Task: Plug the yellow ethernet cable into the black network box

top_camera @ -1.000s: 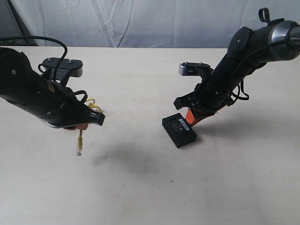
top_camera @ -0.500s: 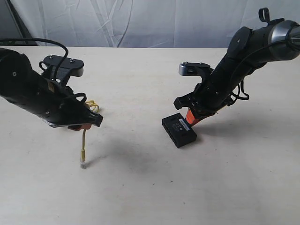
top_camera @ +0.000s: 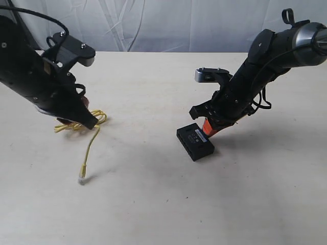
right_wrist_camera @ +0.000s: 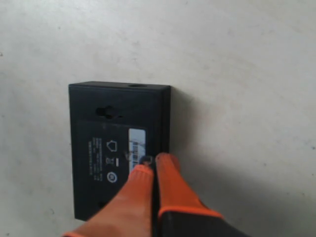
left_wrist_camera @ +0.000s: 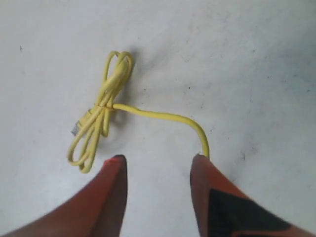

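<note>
Loose bright-yellow ethernet cord (left_wrist_camera: 104,109) lies just beneath the open left end effector (left_wrist_camera: 158,160); the closed right end effector (right_wrist_camera: 154,165) pins the flat black plastic box (right_wrist_camera: 96,133).

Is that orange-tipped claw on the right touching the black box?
Touching. The right wrist view shows the right gripper, shut, resting its tips on top of the black network box.

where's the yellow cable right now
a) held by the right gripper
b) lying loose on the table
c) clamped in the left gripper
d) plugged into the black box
b: the cable lies on the table, and the left gripper above it is open with nothing between its fingers.
</note>
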Controlling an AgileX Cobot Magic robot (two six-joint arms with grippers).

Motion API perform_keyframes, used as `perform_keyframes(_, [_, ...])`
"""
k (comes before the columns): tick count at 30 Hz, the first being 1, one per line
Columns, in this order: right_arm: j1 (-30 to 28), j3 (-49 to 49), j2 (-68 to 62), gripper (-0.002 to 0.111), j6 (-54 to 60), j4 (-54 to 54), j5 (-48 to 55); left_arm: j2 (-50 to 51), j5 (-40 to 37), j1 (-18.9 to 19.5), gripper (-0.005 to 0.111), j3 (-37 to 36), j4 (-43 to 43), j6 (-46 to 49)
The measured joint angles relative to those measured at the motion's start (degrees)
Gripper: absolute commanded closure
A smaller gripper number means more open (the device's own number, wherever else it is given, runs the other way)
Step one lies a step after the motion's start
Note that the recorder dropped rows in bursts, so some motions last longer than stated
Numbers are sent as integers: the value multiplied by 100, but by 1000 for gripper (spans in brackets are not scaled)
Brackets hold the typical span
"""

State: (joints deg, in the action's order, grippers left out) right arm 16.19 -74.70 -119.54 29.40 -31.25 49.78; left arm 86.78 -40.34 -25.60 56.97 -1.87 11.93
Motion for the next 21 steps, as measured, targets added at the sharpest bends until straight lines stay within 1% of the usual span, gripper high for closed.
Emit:
perform_keyframes(2, [0, 0, 0, 109, 0, 0, 0, -227, -110, 0, 81, 14, 58, 656])
perform_keyframes(5, [0, 0, 0, 109, 0, 0, 0, -304, -247, 0, 88, 14, 228, 1168])
perform_keyframes(9, [0, 0, 0, 109, 0, 0, 0, -214, -357, 0, 89, -68, 666, 2063])
perform_keyframes(13, [0, 0, 0, 109, 0, 0, 0, -43, -371, 0, 89, -191, 1236, 3322])
perform_keyframes(14, [0, 0, 0, 109, 0, 0, 0, 11, -371, 0, 89, -254, 1575, 3922])
perform_keyframes(15, [0, 0, 0, 109, 0, 0, 0, 25, -371, 0, 89, -280, 1795, 4233])
perform_keyframes(16, [0, 0, 0, 109, 0, 0, 0, 54, -358, 0, 89, -324, 2224, 4685])
perform_keyframes(18, [0, 0, 0, 109, 0, 0, 0, 129, -237, -53, 89, -351, 2551, 5125])
perform_keyframes(21, [0, 0, 0, 109, 0, 0, 0, 248, -99, -147, 89, -351, 2563, 5233])
